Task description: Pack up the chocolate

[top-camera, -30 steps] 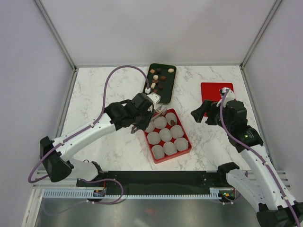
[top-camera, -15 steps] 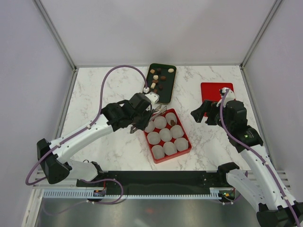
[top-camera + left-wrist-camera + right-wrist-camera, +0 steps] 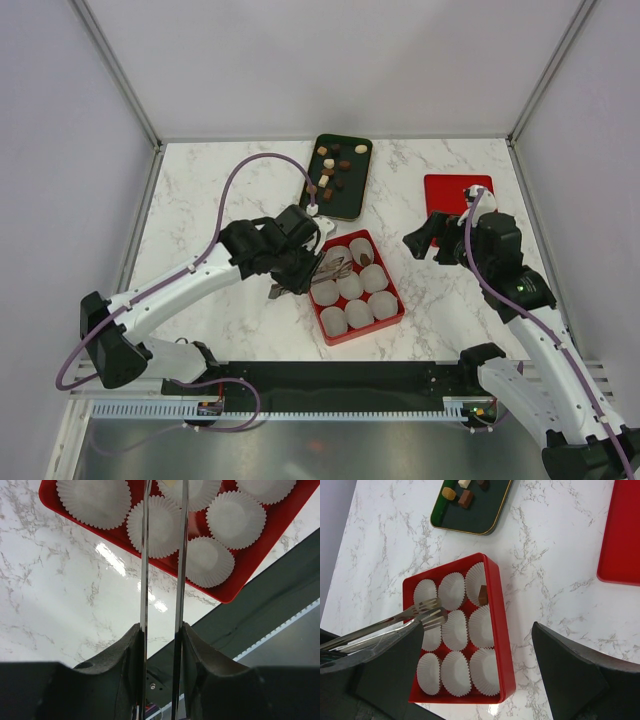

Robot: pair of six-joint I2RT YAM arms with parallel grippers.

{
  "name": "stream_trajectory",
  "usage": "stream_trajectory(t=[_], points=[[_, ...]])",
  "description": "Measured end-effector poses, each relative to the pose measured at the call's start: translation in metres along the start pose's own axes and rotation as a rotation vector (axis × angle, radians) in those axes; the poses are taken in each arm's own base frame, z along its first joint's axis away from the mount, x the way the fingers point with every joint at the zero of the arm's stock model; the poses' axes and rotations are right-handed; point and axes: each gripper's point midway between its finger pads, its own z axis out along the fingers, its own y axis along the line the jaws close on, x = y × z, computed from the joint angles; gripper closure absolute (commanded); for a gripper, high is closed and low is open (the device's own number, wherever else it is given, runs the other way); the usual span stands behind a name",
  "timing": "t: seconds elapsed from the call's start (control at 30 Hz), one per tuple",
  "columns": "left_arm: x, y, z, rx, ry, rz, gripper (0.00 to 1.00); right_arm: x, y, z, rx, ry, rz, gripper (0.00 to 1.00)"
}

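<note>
Left gripper clamped on tongs. Tong tips cut off in its wrist view; elsewhere they hang over paper cups in red box. One brown chocolate in corner cup, others on dark tray. Right gripper spread wide, holding nothing.

light: bright, even, from overhead | shadows: soft, faint under the left arm on the table | glare: white spots on the table near the red tray, sheen on the tongs | focus: near jaws dark, blurred in wrist views; tray sharp
</note>
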Motion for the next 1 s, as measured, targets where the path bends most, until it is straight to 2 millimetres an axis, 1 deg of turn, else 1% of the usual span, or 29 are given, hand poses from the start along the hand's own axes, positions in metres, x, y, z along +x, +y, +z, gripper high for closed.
stream_trajectory(t=[0.3,0.47,0.57,0.73,0.9,1.0], points=[[0.002,0.000,0.000,0.001,0.015,0.000,0.64,-0.001,0.001,-0.001,-0.002,-0.006,0.001,0.02],[-0.010,-0.003,-0.006,0.006,-0.014,-0.001,0.64,-0.001,0.001,-0.001,-0.003,-0.005,0.008,0.02],[-0.018,0.005,-0.006,-0.045,-0.034,-0.005,0.64,-0.001,0.001,-0.001,-0.003,-0.006,0.008,0.02],[-0.019,0.015,0.000,-0.101,-0.025,-0.014,0.64,-0.002,0.002,-0.002,-0.005,-0.010,0.008,0.02],[-0.019,0.017,0.003,-0.113,-0.016,-0.014,0.64,-0.002,0.002,-0.003,-0.006,-0.013,0.007,0.02],[-0.019,0.017,0.004,-0.114,-0.016,-0.014,0.62,-0.002,0.002,-0.003,-0.006,-0.013,0.007,0.02]])
